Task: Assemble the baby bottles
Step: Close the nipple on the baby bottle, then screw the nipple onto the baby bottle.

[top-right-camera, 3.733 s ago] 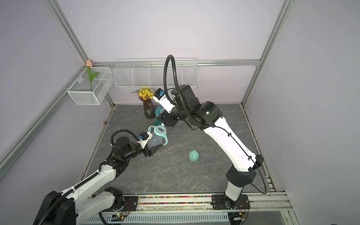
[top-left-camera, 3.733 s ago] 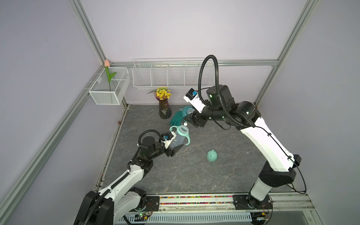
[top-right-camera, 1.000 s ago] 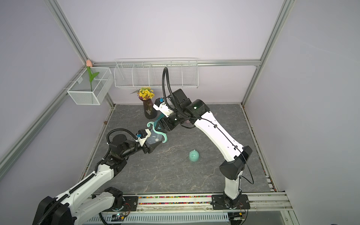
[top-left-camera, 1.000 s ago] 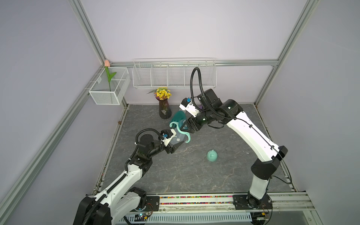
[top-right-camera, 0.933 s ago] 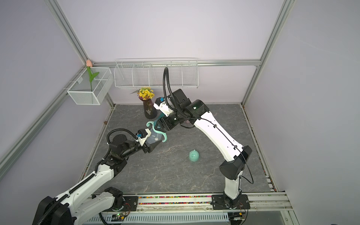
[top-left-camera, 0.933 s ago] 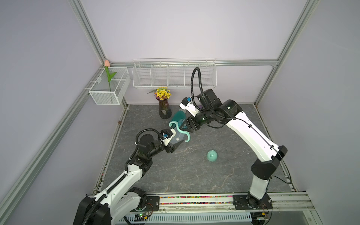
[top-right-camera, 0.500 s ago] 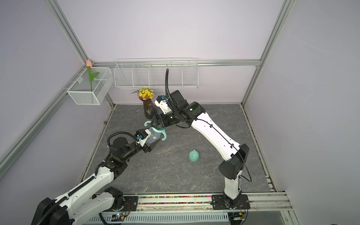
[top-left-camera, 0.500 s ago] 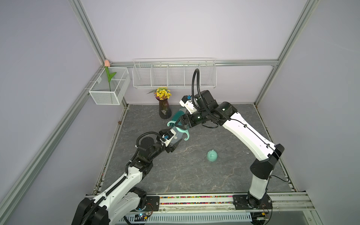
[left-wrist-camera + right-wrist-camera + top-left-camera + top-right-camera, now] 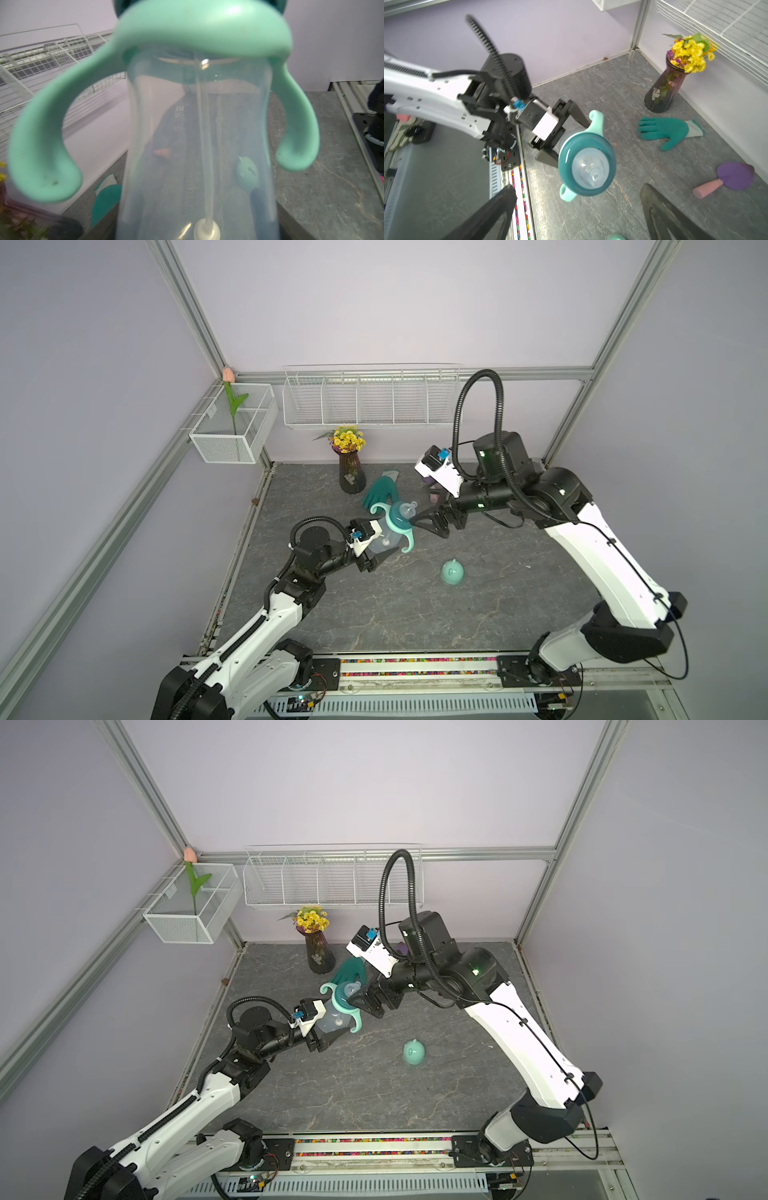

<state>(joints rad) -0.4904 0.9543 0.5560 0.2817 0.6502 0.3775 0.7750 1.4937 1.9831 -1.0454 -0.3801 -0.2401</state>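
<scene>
The baby bottle (image 9: 380,541) hangs tilted above the table, my left gripper (image 9: 376,549) shut on its frosted body (image 9: 332,1021). On it sit the mint two-handled ring (image 9: 197,27) and the teal collar (image 9: 587,164) with a clear nipple (image 9: 591,168). A thin white straw (image 9: 204,145) runs down inside. My right gripper (image 9: 428,524) stands open just right of the collar, clear of it; its dark fingers (image 9: 483,218) flank the bottle top in the right wrist view. The mint domed cap (image 9: 452,572) rests on the table. The left jaws are mostly hidden behind the bottle in the left wrist view.
A dark vase (image 9: 352,472) of yellow flowers and a teal glove (image 9: 380,489) are behind the bottle. A purple-and-pink object (image 9: 726,180) lies by the back wall. Wire baskets (image 9: 370,402) hang on the walls. The rail (image 9: 415,668) runs along the front edge.
My right gripper has opened, let go of the collar and drawn back to the right. The left gripper still holds the bottle in about the same place.
</scene>
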